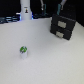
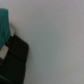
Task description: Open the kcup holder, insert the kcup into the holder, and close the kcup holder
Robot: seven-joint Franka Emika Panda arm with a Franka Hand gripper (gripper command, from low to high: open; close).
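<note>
The kcup holder (image 1: 63,26) is a black box with two stacked drawer fronts, both closed, at the back of the white table on the exterior view's right. Its dark corner also shows in the wrist view (image 2: 14,57). The kcup (image 1: 23,50), a small pod with a green top and pale side, stands upright on the table at the exterior view's left, well apart from the holder. My gripper (image 1: 62,9) is a dark blurred shape just above and behind the holder. Its fingers cannot be made out in either view.
A white upright object (image 1: 25,10) stands at the back left of the exterior view, with dark and blue clutter (image 1: 9,20) along the back edge. A teal object (image 2: 4,25) shows beside the holder in the wrist view.
</note>
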